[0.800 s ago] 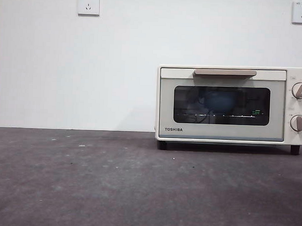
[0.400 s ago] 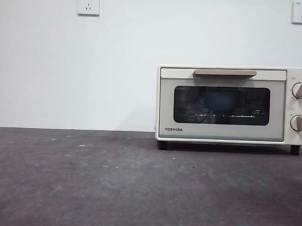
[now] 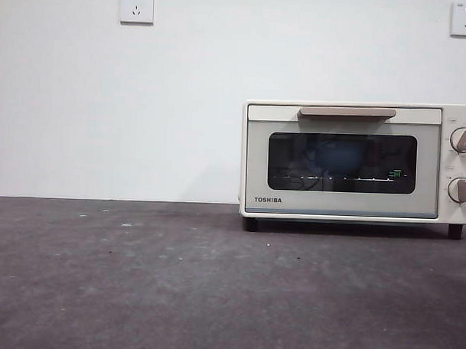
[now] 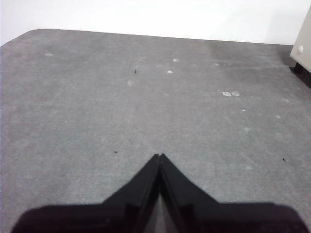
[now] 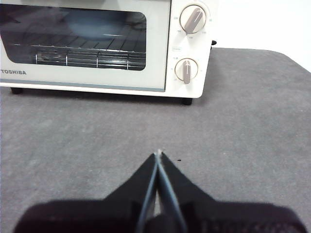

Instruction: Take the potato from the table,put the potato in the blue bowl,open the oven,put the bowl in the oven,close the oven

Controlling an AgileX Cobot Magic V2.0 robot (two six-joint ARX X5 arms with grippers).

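Note:
The cream-white oven [image 3: 360,162] stands at the right of the table [image 3: 176,280] with its dark glass door shut. Through the glass the blue bowl [image 3: 340,157] shows dimly on the rack; the bowl [image 5: 92,25] also shows faintly through the door in the right wrist view. The potato is hidden. My right gripper [image 5: 158,154] is shut and empty over bare table in front of the oven [image 5: 107,46], some way back from it. My left gripper [image 4: 159,156] is shut and empty over the table's left part, with only the oven's corner [image 4: 303,43] at the picture's edge.
Two knobs [image 3: 462,140] sit on the oven's right panel, and the beige bar handle [image 3: 347,112] runs along the door's top. A white wall with two sockets [image 3: 137,6] stands behind the table. Small pale specks [image 4: 228,93] dot the surface.

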